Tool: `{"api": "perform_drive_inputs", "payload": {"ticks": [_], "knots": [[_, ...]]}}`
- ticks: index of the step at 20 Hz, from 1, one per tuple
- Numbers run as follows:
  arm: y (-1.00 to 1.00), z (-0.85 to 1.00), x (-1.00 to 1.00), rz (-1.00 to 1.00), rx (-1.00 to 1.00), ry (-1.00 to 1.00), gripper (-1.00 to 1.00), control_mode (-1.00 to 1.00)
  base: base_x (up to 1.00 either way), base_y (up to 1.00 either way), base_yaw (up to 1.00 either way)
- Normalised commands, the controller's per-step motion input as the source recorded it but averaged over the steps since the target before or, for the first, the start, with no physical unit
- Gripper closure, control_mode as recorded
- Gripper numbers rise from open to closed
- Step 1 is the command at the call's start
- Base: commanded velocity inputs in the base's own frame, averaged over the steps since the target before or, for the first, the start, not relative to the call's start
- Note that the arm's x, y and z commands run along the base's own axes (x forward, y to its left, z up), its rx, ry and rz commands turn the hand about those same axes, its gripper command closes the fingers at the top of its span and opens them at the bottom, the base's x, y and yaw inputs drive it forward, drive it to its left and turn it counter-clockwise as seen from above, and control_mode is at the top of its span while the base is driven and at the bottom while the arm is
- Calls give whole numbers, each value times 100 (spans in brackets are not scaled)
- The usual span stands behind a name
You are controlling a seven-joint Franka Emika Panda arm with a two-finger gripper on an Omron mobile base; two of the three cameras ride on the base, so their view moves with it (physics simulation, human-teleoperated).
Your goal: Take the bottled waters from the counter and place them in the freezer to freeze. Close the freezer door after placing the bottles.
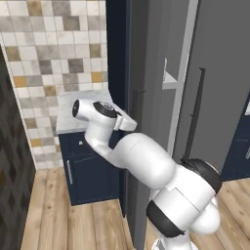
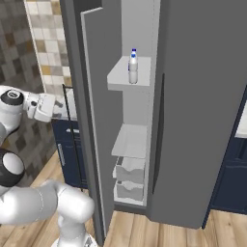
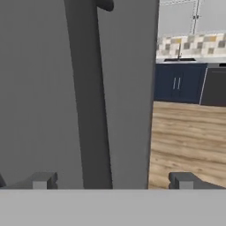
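Hand (image 3: 112, 180): fingers spread wide, nothing between them. Its own camera looks close along the outer face of the freezer door (image 3: 53, 97), with the long dark bar handle (image 3: 90, 97) running up between the two fingertips. Judged reason for this pose: the hand is placed against the door's outside to push it shut, not to grasp anything.

Freezer door (image 2: 96, 120): standing partly ajar, its pale inner face turned toward the shelves. Closing appears to be the step in hand.

Freezer (image 2: 193, 106): tall dark grey body, compartment open to view; light shelves above, white drawers (image 2: 129, 178) at the bottom.

Bottled waters: one clear bottle (image 2: 133, 67) with a blue cap stands upright on the upper shelf (image 2: 120, 77), toward its front. A second cap seems to sit just behind the first, so the other bottle may stand directly behind it; the picture is too small to be sure. Upright placement on a flat shelf keeps them from rolling toward the door.

Bench (image 1: 73, 105): marble slab over a navy cabinet (image 1: 88, 171), beside the tiled wall (image 1: 49, 49); no bottle seen on the part visible.

Arm (image 1: 141, 161): reaches forward and left of the freezer, in front of the cabinet.

Caution: the handle lies between the open fingers, so a sideways push could catch on it.
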Motion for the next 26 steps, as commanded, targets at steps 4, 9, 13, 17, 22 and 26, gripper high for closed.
{"api": "perform_drive_inputs", "payload": {"ticks": [4,9,13,17,22,26], "knots": [[0,-6,28,-4,0,0,-100,-100,0,0,0],[0,-5,30,-5,0,0,-100,-100,0,0,0],[0,0,22,-4,0,0,-100,-100,0,0,0],[-13,0,-9,-1,0,0,-100,-100,0,0,0],[-26,0,-26,-3,0,0,-100,-100,0,0,0],[-34,0,-39,-4,0,0,-100,-100,0,0,0]]}}
